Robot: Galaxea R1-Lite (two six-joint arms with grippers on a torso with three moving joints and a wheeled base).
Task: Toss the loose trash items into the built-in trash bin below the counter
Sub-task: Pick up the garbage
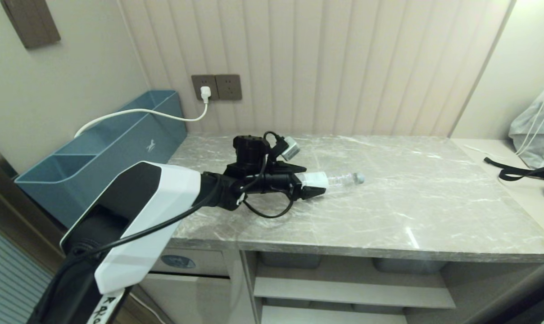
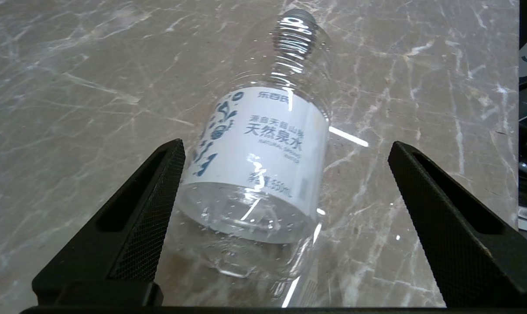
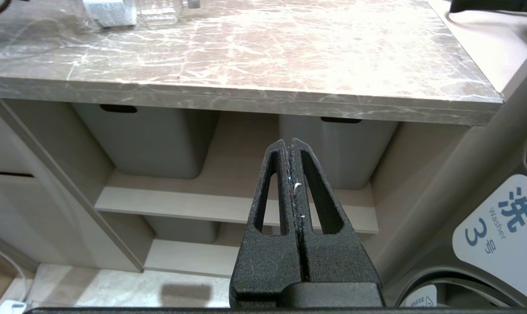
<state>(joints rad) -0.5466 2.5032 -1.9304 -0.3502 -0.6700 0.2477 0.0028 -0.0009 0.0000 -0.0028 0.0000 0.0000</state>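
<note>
Left gripper (image 2: 285,183), jaws spread wide, straddles the base of the bottle (image 2: 263,148), which lies flat mid-counter (image 1: 389,216), cap pointing away along the gripper's reach.

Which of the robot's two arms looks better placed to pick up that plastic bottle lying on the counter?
Left. Its claw is open around the bottle lying on the counter. The right claw is shut and hangs below the counter's edge, facing the shelves.

The counter (image 1: 389,216), grey marble-patterned stone with white veining, carries one clear plastic bottle (image 1: 339,179) lying on its side near centre, cap pointing toward three o'clock; a blue-teal divided box (image 1: 96,153) sits at nine o'clock
</note>
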